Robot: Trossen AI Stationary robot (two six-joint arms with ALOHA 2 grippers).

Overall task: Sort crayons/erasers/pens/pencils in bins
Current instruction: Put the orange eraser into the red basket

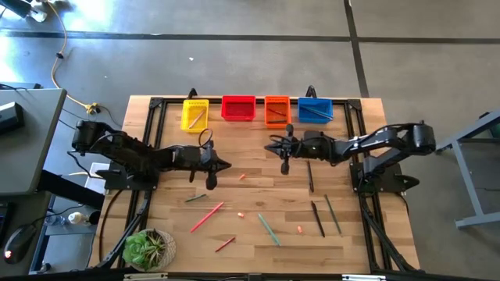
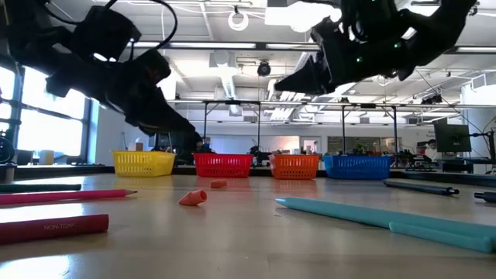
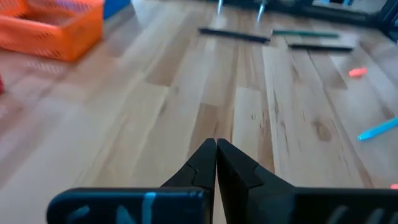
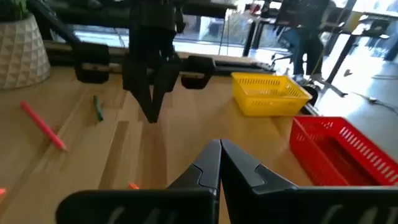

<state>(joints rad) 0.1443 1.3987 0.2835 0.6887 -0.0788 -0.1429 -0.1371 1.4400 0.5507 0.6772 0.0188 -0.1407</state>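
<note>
Four bins stand in a row at the table's far edge: yellow (image 1: 194, 114), red (image 1: 238, 108), orange (image 1: 277, 111), blue (image 1: 315, 109). Small orange-pink erasers lie on the wood (image 1: 242, 176) (image 1: 240, 213) (image 1: 299, 229); two show in the low view (image 2: 193, 198) (image 2: 218, 184). My left gripper (image 1: 227, 165) hovers shut and empty above the table's middle, its fingertips closed together (image 3: 216, 143). My right gripper (image 1: 268, 144) faces it from the right, also shut and empty (image 4: 220, 143), in front of the orange bin.
Loose sticks lie on the near half: pink (image 1: 207, 217), red (image 1: 225, 243), green (image 1: 195, 198), teal (image 1: 268, 228), dark pens (image 1: 310, 178) (image 1: 318, 218) (image 1: 333, 215). A potted plant (image 1: 148, 250) stands at the near left corner. Yellow, orange and blue bins hold sticks.
</note>
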